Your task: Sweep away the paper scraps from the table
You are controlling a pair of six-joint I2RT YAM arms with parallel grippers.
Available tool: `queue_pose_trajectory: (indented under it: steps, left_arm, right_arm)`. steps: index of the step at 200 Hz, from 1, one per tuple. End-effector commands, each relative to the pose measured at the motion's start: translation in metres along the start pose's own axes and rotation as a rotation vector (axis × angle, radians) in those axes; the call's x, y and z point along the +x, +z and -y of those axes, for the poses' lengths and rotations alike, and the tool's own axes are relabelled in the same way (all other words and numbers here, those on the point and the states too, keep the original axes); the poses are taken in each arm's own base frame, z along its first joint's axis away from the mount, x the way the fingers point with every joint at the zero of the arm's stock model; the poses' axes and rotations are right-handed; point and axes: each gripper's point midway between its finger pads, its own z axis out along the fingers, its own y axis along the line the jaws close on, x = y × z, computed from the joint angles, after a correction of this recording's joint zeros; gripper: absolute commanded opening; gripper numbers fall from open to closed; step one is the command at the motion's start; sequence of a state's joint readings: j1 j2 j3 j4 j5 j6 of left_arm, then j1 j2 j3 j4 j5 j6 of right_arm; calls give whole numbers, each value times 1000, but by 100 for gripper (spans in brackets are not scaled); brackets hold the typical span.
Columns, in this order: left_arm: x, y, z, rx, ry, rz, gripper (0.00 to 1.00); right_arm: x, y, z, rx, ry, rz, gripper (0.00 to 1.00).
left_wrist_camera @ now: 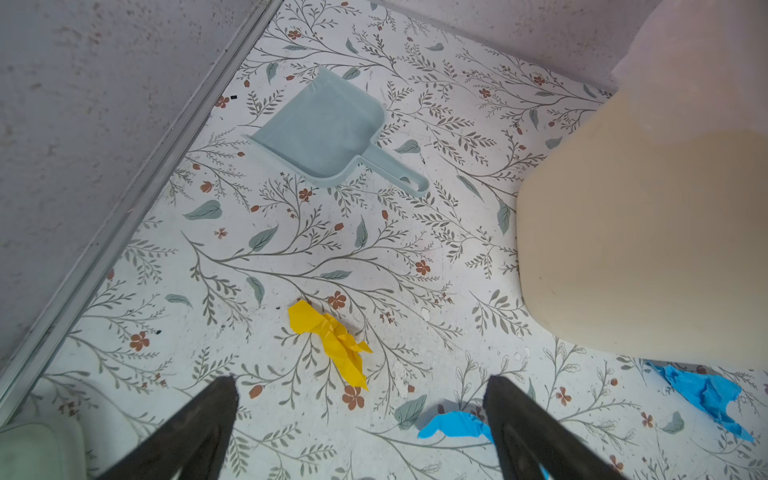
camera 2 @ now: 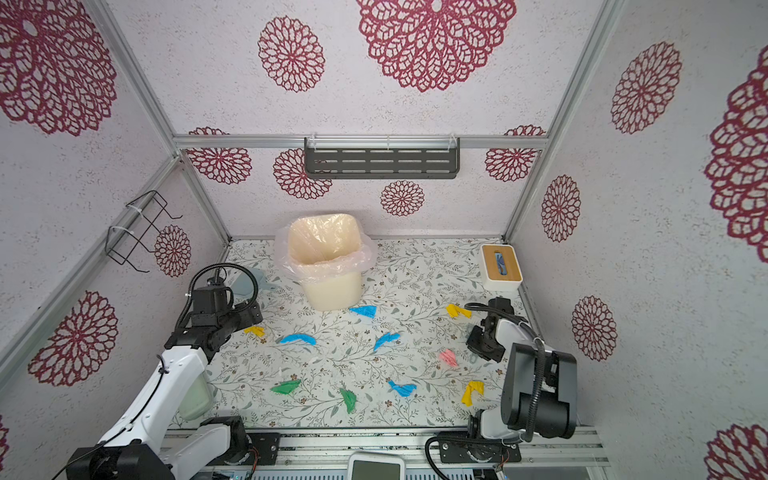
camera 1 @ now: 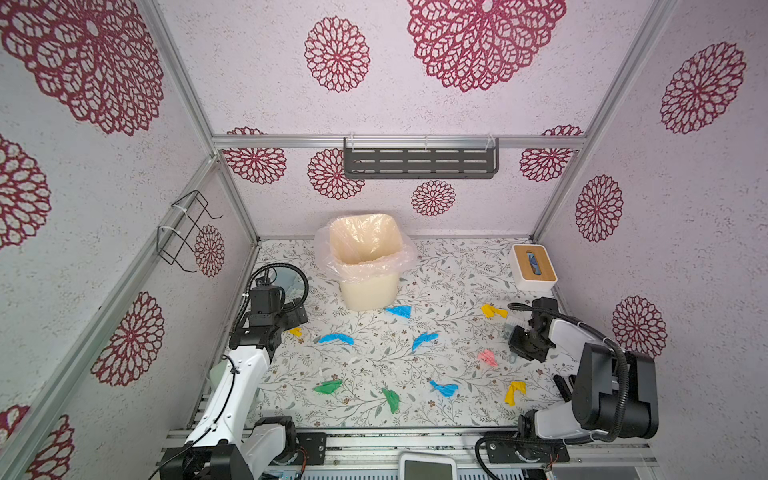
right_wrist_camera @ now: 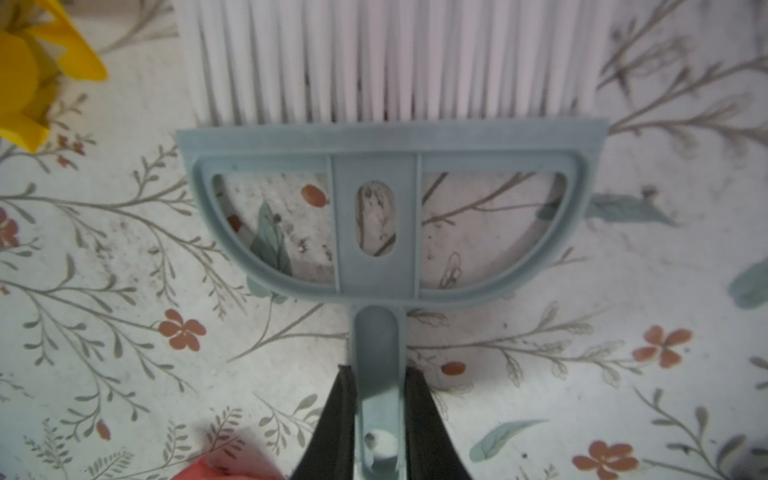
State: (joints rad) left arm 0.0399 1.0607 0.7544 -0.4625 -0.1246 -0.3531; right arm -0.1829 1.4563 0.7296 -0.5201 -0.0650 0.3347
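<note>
- The left tool (left_wrist_camera: 361, 380) has its jaws wide apart above the desk (camera 1: 374, 361), near a yellow scrap (left_wrist_camera: 328, 336)
- The right tool (right_wrist_camera: 380, 370) is clamped on the handle of the blue-grey hand brush (right_wrist_camera: 376, 282)
- The paper scraps (camera 1: 336, 338) lie scattered over the desk, in front of the cream bin (camera 1: 365, 286)

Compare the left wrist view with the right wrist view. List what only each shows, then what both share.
Only the left wrist view: the dustpan lying flat, the cream bin, two blue scraps, and the left fingers spread wide, holding nothing. Only the right wrist view: the brush with white bristles, its handle clamped between the right fingers, and a pink scrap at the picture's edge. Both: the table with its leafy print, and a yellow scrap each, though not the same one.
</note>
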Motion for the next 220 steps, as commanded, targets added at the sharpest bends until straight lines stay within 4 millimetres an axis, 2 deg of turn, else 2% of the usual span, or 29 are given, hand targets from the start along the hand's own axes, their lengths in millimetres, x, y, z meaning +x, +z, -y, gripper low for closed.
queue_pose_trajectory:
  steps: [1,62,87,115,146,174,220]
  left_arm:
    - [-4,-2,4,12,-7,9,97]
    - [-12,-12,13,46,-14,16,97]
    - [-24,-24,24,65,1,31,97]
    - [-46,-46,46,108,40,57,97]
    - [-81,-86,79,183,86,108,97]
    - [-108,-120,117,267,146,122,97]
    - [-124,-158,210,531,209,89,97]
  right_arm:
    - [15,-3,4,9,14,-46,11]
    - [4,-36,2,1,20,35,10]
    - [-6,-56,-2,-17,33,94,9]
    - [-18,-88,-14,-72,37,166,8]
    - [-34,-134,-40,-144,-12,263,9]
    - [-45,-179,-74,-194,-92,359,10]
    - [-52,-241,-145,-328,-228,476,11]
